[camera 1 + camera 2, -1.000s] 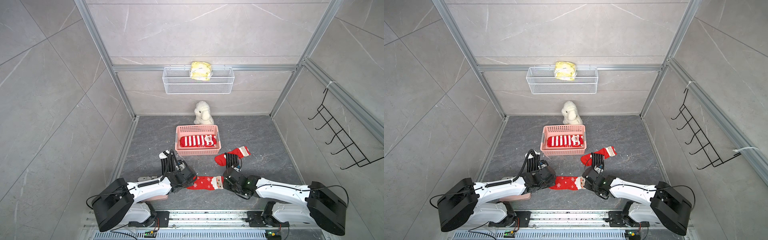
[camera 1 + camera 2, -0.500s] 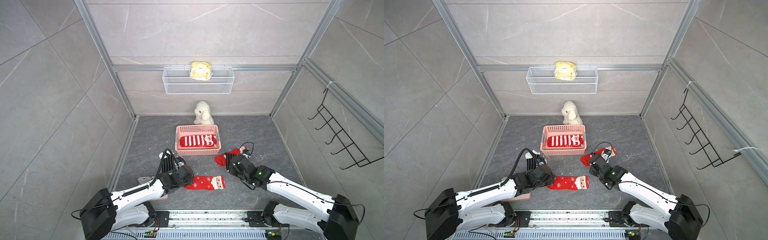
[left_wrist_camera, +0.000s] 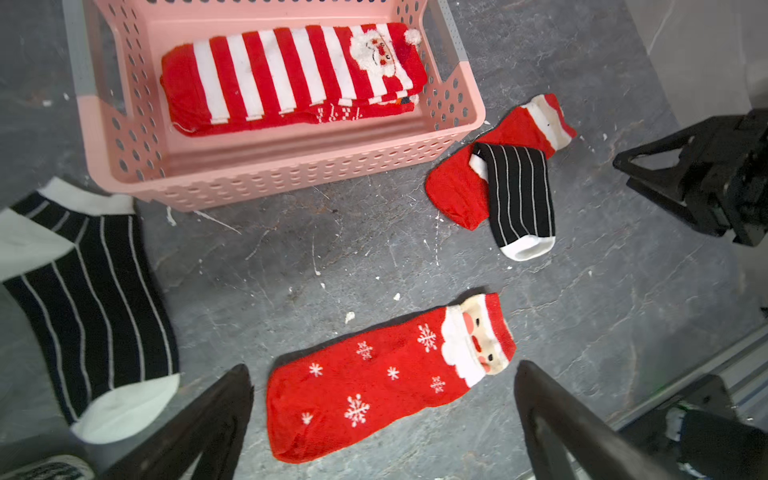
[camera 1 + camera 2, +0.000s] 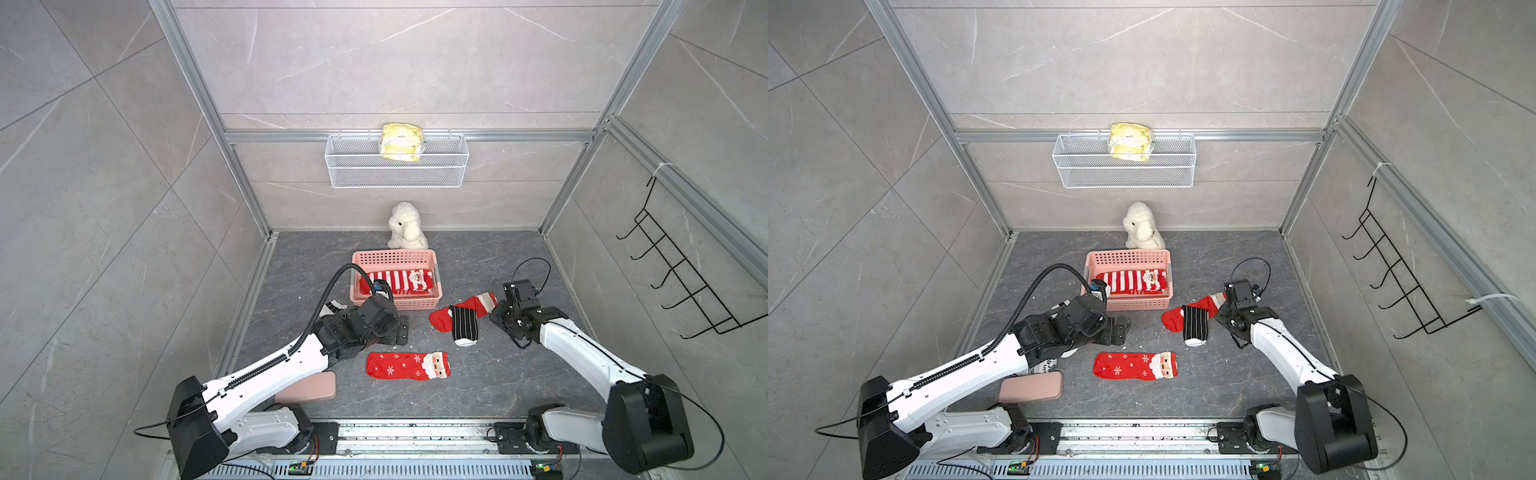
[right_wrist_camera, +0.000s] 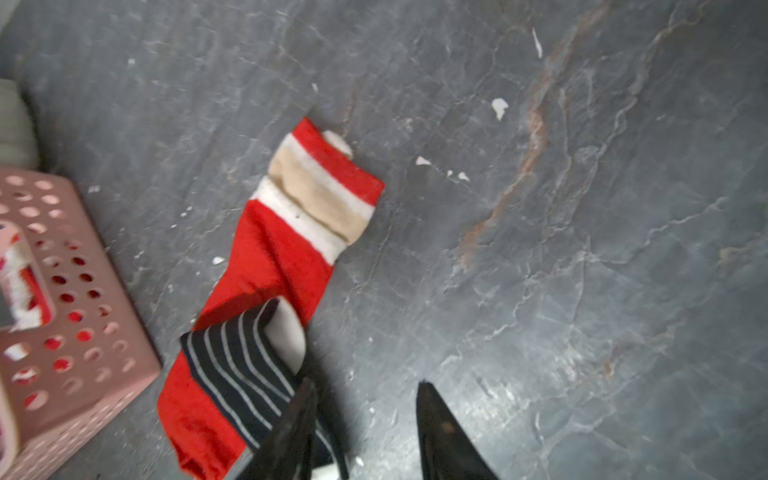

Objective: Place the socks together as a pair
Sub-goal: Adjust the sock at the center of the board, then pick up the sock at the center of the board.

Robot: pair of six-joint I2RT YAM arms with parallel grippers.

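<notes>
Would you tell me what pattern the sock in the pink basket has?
The sock is red-and-white striped, clearest in left wrist view.

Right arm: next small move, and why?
Probably shift the right gripper onto the black sock and pinch it off the red sock. It lies across that sock, whose likely mate, the snowflake sock, lies flat and alone nearer the front. The gripper is open, empty and right beside the black sock.

The left arm (image 4: 270, 370) stretches forward and inward; the left tool (image 3: 383, 368) points down, jaws spread wide and empty. The right arm (image 4: 582, 353) reaches forward likewise (wrist bent low); the right tool (image 5: 365, 383) has jaws partly apart, gripping nothing.
</notes>
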